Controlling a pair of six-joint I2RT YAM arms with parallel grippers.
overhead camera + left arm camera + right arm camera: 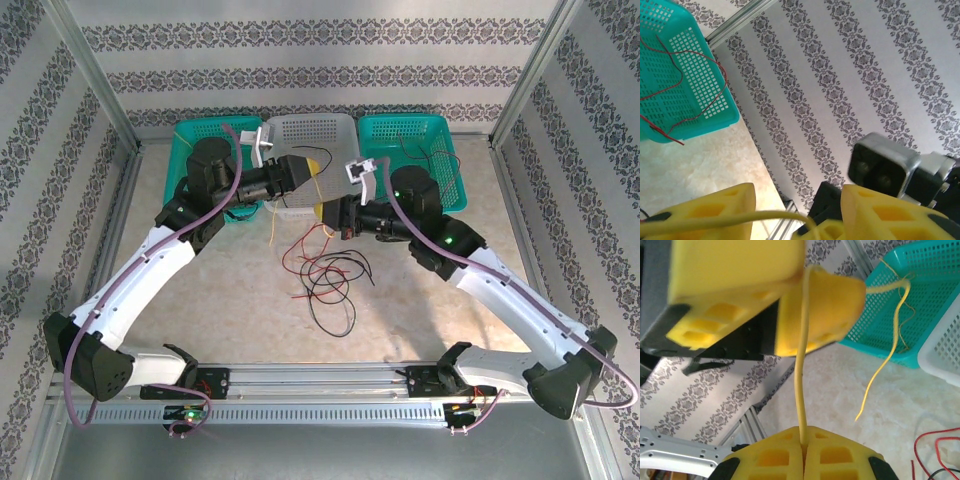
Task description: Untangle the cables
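A yellow cable (801, 365) runs taut from my right gripper (802, 442), which is shut on it, up to my left gripper's fingers (822, 305). Past them its loose end hangs down over the table. In the left wrist view the left gripper (797, 220) has its jaws apart, and the yellow cable (740, 218) lies across the gap between them. Both grippers, left (305, 172) and right (322, 212), meet in front of the white basket (310, 128). A tangle of red and black cables (325, 275) lies on the table below them.
A teal basket (200, 135) stands at the back left with yellow cable in it. Another teal basket (412, 135) at the back right holds a thin red cable (690, 52). Metal frame posts and patterned walls enclose the table.
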